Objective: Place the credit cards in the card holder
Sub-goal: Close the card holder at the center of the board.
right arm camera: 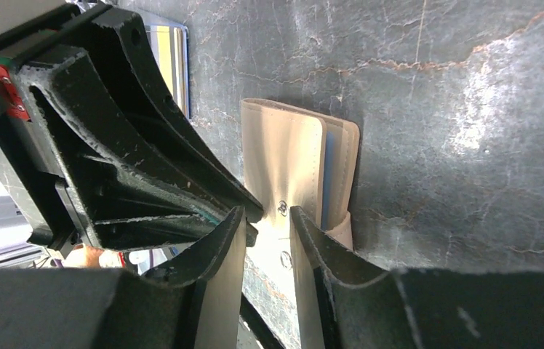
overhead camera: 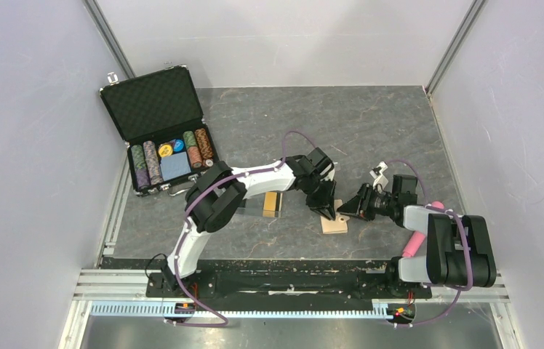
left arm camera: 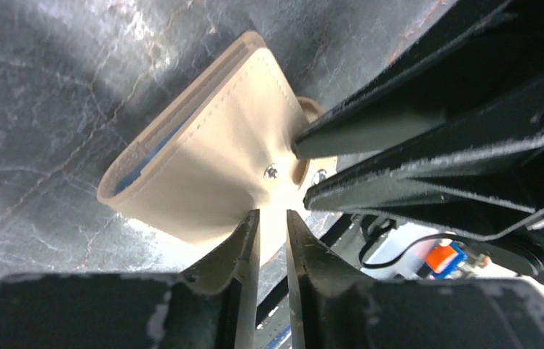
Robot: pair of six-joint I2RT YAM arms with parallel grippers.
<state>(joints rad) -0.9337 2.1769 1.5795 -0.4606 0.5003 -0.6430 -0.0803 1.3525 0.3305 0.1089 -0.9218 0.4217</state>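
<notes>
Card holder (overhead camera: 333, 227) lies folded, right jaws pinching its snap tab (right arm camera: 273, 225), left jaws slightly spread.

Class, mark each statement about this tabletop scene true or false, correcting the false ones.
1. The tan leather-like folding wallet lies folded on the grey table. True.
2. The black foam-lined case is closed. False: it stands open, poker chips showing.
3. The left gripper and right gripper both reach the wallet's snap tab. True.
4. The gold-orange card is inside the wallet. False: it lies on the table, apart from the wallet.
</notes>
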